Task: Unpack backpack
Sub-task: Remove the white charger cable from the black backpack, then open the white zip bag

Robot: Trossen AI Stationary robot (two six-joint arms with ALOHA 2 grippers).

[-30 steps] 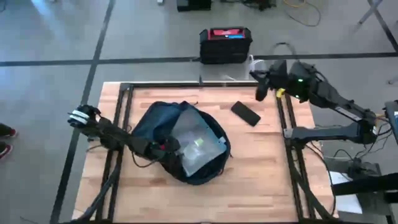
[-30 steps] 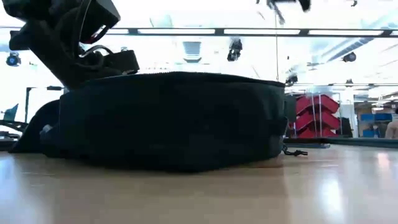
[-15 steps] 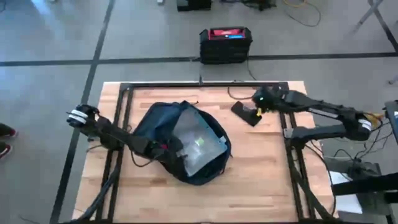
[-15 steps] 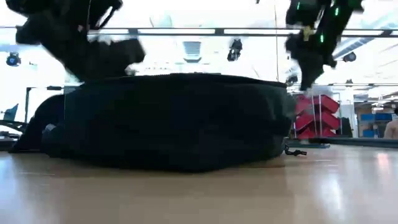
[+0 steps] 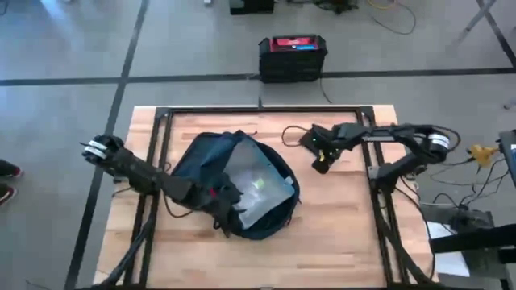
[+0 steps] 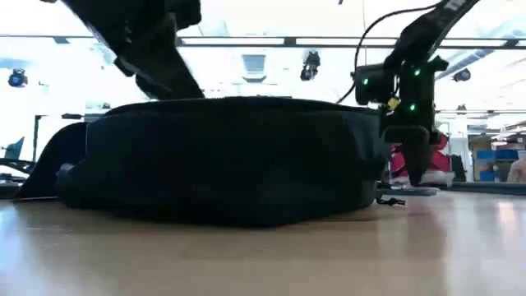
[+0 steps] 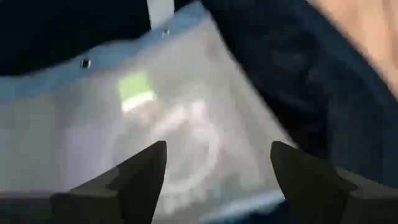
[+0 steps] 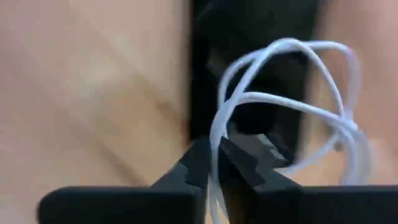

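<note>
The dark navy backpack [image 5: 270, 213] lies flat in the middle of the table, its flap open on pale lining [image 5: 242, 165] and a clear pouch with something green [image 7: 135, 90]; the low view shows it as a dark mound [image 6: 230, 156]. My left gripper [image 5: 230, 201] hovers open over that lining [image 7: 214, 174]. My right gripper [image 5: 321, 161] points down right of the backpack [image 6: 415, 173], shut on a thin white cord [image 8: 292, 74] just above a flat black slab [image 5: 310, 138] that lies on the wood. My right gripper pinches the white cord [image 8: 213, 149] between its two fingertips, coming from above and pointing down. Loops of the cord [image 8: 336, 124] curl slack beyond the fingers over the black slab [image 8: 261, 37]. Whether the loops touch the slab I cannot tell.
A black frame [image 5: 258, 110] runs along the table's far, left and right sides. A rigid black box with a red top [image 5: 292, 56] stands on the floor beyond the far edge. Bare wood lies toward the near right [image 5: 339, 234]. A shoe shows at the far left [image 5: 6, 181].
My right gripper has swung from high above the table's far right corner toward the near side, dropping low over the black slab. My left gripper has shifted a little toward the near edge over the backpack's opening. The backpack has stayed put.
</note>
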